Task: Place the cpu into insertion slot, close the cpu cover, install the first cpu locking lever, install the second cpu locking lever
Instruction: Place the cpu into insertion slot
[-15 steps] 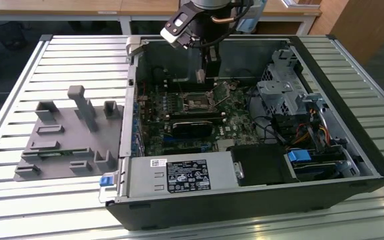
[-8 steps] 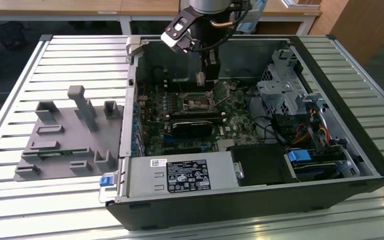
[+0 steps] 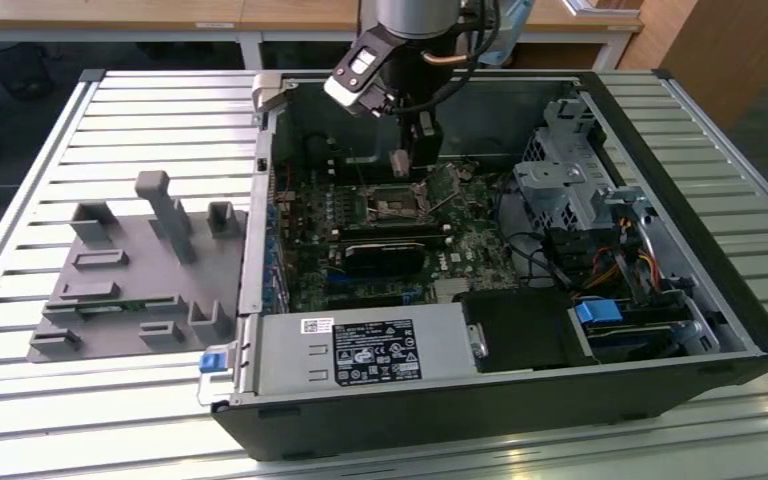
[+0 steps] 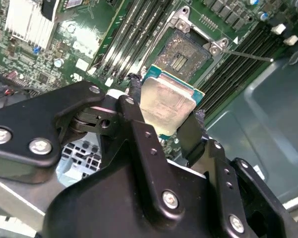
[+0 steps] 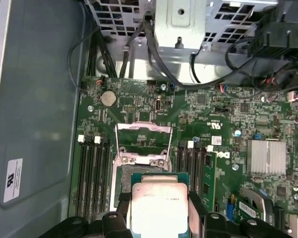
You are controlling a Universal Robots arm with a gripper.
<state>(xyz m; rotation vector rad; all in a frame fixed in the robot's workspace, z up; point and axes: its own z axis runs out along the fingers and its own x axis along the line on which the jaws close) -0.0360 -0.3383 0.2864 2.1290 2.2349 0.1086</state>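
My gripper is shut on the cpu, a pale silver square chip on a green base, pinched by two opposite edges between black fingers. In the first wrist view the cpu hangs over one end of the insertion slot and hides part of it. Beyond the slot, the cpu cover stands raised as a silvery frame. The slot's dark centre lies bare, with a thin metal lever swung out beside it. In the exterior view the gripper hovers just above the slot inside the case.
Memory slots flank the socket on both sides. A finned heat sink sits on the board. A drive cage and cables fill the case at the exterior view's right, and a power supply is in front. A grey fixture tray lies outside.
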